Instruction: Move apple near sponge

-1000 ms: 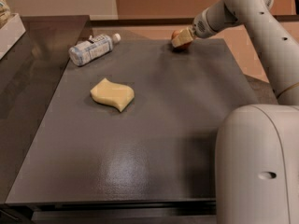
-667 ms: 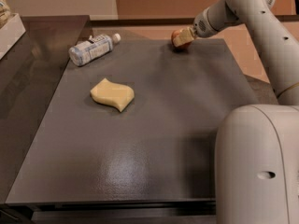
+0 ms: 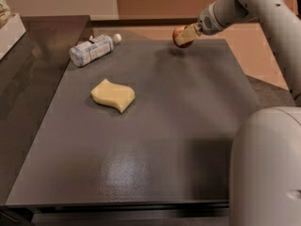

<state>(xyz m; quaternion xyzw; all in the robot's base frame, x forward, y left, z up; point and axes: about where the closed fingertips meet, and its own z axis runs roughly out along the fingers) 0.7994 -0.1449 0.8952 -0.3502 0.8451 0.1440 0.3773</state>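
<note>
The small red apple is held in my gripper above the far right part of the dark grey table; a faint shadow lies on the table just under it. The gripper's pale fingers are shut around the apple. The flat pale yellow sponge with wavy edges lies on the table at centre left, well to the left of and nearer than the apple.
A clear plastic bottle with a white cap lies on its side at the table's far left. My white arm reaches in from the upper right; my white base fills the lower right corner. A darker counter adjoins on the left.
The gripper has lifted the apple slightly off the table. The sponge and bottle have not moved.
</note>
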